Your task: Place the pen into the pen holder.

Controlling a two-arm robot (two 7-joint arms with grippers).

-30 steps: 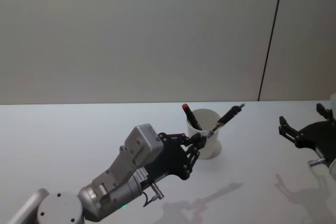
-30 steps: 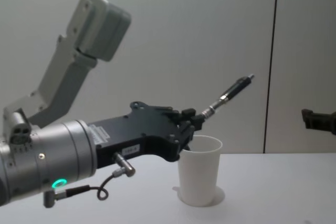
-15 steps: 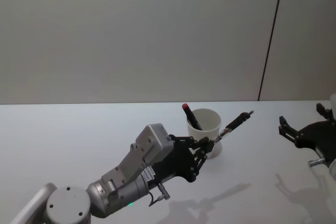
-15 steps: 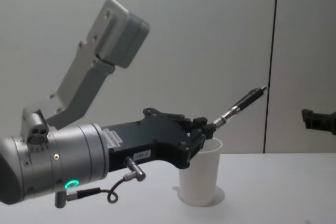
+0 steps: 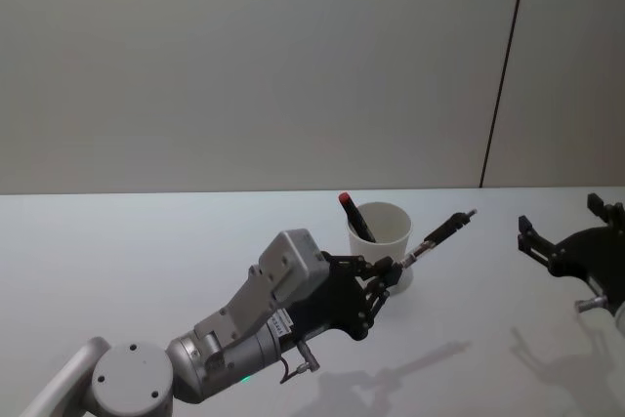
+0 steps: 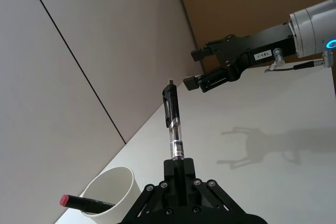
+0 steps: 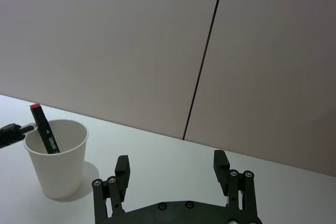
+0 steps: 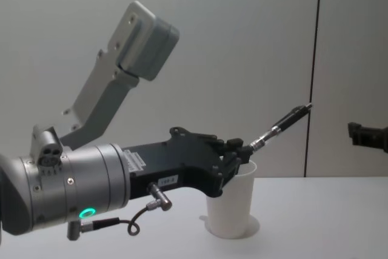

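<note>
At the left, reaching from the near edge over the pale tabletop (image 5: 146,241): the grey left arm, ending in the black left gripper (image 5: 391,269) just on the near side of the pen holder (image 5: 389,225). Fingers closed firmly on the clear lower end of the pen (image 5: 439,233). Pen held in the air, outside the cup, slanting up and to the right, black clipped end highest and pointing past the cup's right side. From the chest camera, gripped end about level with the rolled rim, free end well above it and to the right. In the middle of the tabletop, upright: the pen holder, a plain white tapered paper cup. Inside it, leaning against the left of the rim, a dark marker (image 5: 354,217) with a red cap poking out above the rim. Farther right, well apart from cup and pen, hovering over the tabletop at the right edge: the right gripper (image 7: 171,160), fingers spread wide apart. Behind everything, a plain wall with one dark vertical seam (image 5: 503,75) right of centre.
</note>
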